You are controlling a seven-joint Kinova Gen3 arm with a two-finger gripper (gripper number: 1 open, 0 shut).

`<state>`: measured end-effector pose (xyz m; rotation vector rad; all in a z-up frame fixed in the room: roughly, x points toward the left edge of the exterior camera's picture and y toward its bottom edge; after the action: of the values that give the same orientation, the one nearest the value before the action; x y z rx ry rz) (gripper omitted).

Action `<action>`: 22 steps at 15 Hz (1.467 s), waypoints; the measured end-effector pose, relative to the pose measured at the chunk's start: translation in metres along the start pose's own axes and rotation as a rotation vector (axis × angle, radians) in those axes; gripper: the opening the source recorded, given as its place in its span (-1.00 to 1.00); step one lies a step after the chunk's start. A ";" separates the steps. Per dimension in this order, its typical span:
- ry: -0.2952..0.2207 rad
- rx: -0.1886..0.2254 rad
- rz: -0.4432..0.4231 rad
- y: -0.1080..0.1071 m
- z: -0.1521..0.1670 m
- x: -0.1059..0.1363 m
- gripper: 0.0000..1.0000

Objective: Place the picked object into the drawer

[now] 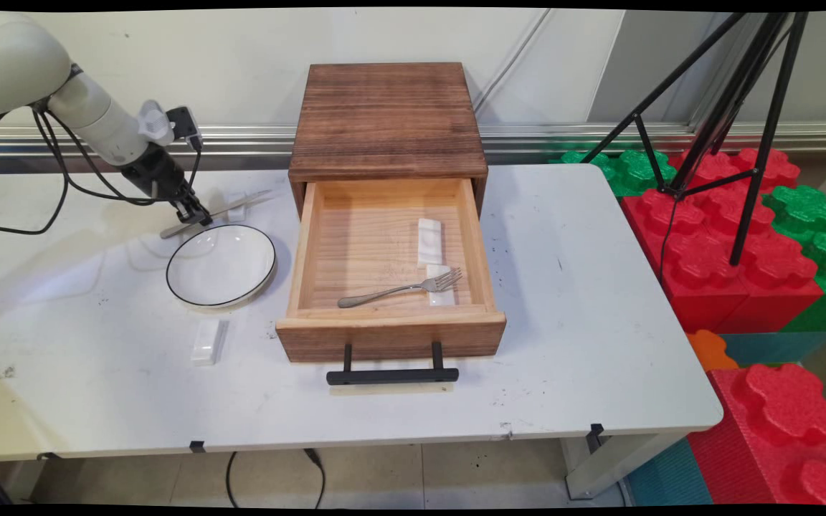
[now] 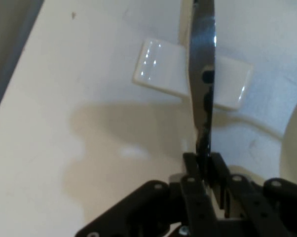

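Steel, slim and shiny, the knife (image 1: pixel 216 213) lies behind the white plate (image 1: pixel 221 264) at the desk's (image 1: pixel 585 301) back left, its long axis running from handle at lower left to tip at upper right, resting across a small white rest (image 1: pixel 236 208). The black claw (image 1: pixel 194 215) is pinched tight on its handle end. In the hand view the blade's (image 2: pixel 202 89) tip is cut off at the top edge.
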<state>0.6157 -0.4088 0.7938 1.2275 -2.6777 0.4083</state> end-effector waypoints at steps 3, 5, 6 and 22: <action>-0.001 -0.007 -0.002 0.001 0.000 -0.001 -1.00; 0.000 -0.010 -0.003 0.001 0.001 -0.001 -1.00; 0.003 -0.011 -0.004 0.001 0.000 -0.001 -1.00; 0.060 0.017 0.038 0.020 -0.046 0.004 -1.00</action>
<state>0.5996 -0.3847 0.8345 1.1516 -2.6558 0.4669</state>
